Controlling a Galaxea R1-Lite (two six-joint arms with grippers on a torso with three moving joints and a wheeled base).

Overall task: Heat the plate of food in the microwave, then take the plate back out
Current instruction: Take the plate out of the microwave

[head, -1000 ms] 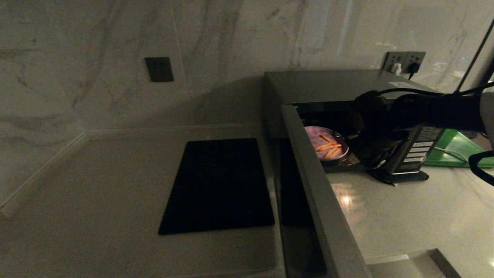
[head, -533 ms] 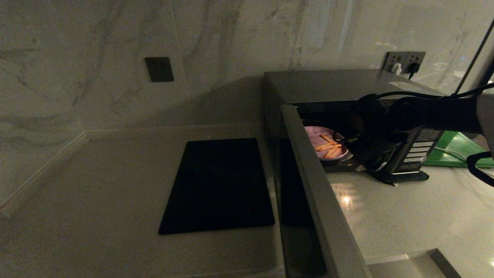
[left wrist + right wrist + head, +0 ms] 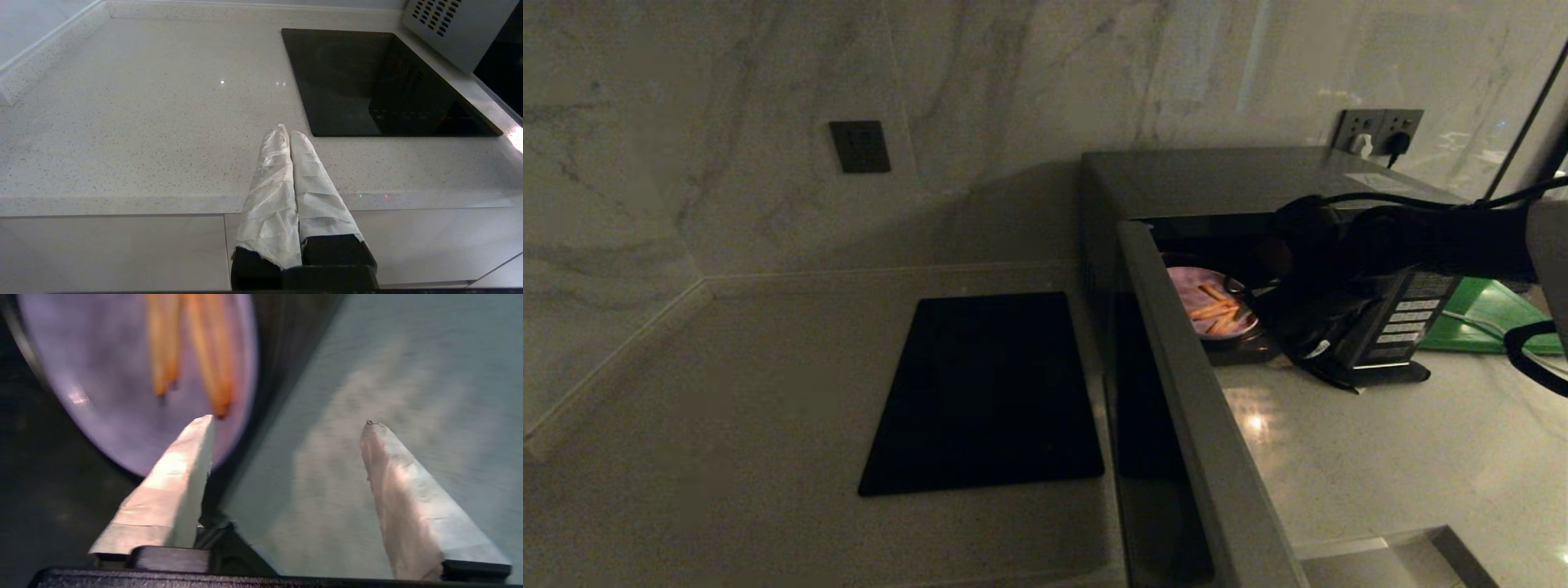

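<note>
The microwave (image 3: 1225,180) stands at the right with its door (image 3: 1176,367) swung open toward me. Inside it rests the lilac plate of food (image 3: 1205,304), with orange sticks (image 3: 208,355) on it. My right arm reaches into the opening from the right. Its gripper (image 3: 286,420) is open right at the plate (image 3: 122,396): one fingertip (image 3: 200,428) overlaps the plate's near rim, the other hangs over a pale grey surface. Nothing is gripped. My left gripper (image 3: 288,132) is shut and empty, parked above the counter's front edge.
A black cooktop slab (image 3: 988,392) lies on the counter left of the microwave. The button panel (image 3: 1409,314) faces out at the right. A green board (image 3: 1486,314) lies beyond it. Wall sockets (image 3: 1376,131) with plugs sit behind the microwave.
My right gripper has gone from shut to open at the plate, which stays inside the microwave. The wrist has shifted only slightly.
</note>
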